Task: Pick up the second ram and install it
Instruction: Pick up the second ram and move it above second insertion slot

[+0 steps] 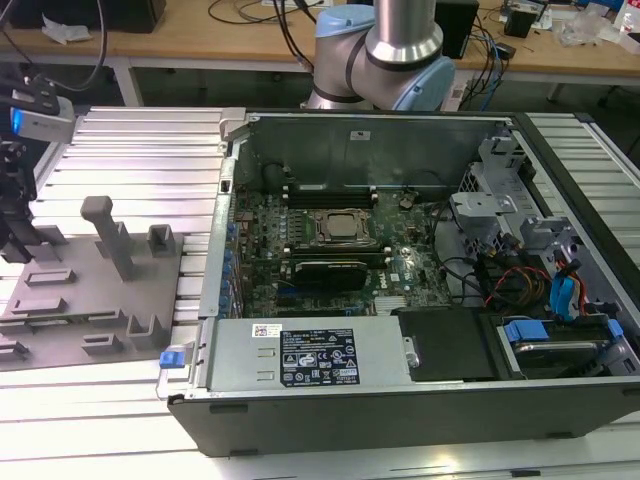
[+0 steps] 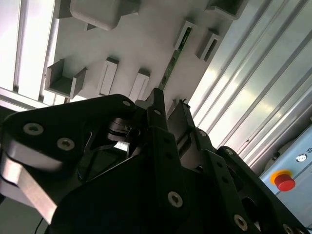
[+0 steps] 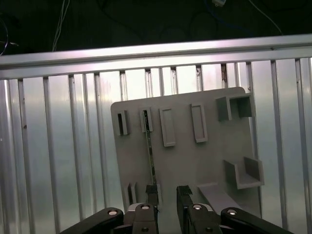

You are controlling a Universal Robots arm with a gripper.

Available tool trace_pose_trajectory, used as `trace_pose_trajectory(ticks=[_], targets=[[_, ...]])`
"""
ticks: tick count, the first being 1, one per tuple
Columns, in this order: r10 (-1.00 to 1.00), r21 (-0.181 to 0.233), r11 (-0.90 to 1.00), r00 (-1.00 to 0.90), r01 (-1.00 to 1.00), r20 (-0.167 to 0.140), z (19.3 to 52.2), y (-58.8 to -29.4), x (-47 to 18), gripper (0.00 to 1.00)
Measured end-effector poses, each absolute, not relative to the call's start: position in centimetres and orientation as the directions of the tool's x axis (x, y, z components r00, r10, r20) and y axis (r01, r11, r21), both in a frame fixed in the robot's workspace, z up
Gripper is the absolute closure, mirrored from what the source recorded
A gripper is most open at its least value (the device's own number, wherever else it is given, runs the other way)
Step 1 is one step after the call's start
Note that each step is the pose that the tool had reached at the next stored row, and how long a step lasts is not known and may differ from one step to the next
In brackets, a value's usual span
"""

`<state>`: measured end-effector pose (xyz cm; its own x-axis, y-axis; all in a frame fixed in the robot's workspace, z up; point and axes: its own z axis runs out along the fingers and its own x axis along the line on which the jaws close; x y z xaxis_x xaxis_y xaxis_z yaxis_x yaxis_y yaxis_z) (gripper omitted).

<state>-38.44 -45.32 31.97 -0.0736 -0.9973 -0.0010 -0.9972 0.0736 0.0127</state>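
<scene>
Two things share the ribbed metal surface (image 1: 130,150) in the exterior view: a grey holder plate (image 1: 70,305) at that view's left and an open computer case (image 1: 330,400) to its right, with the processor socket (image 1: 340,227) and the long black memory slots (image 1: 325,190) lying uncovered inside. We find the second ram (image 3: 150,156) on the holder plate, not in the case. In both wrist views it stands on its thin edge, a narrow greenish strip (image 2: 171,66) running between two small grey holder blocks. The gripper (image 3: 167,197) hangs just above the middle part of the stick, and its jaws stand a modest way apart with nothing between them. In the second wrist view the gripper (image 2: 169,111) looks lined up along the length of the board. What worries us is the sideways alignment. In the first wrist view the stick seems to run towards one fingertip and not the middle of the gap. We judge that a descent on that line could set the tip down on the board's top edge, which could bend it or lever it out of its blocks.
</scene>
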Motion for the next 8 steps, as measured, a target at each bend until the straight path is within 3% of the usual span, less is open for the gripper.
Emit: trace_pose_trajectory(ticks=[8], targets=[[-0.997, 0.013, 0.071, -0.071, -0.997, -0.001, 31.24, -45.38, -38.44, 0.70]])
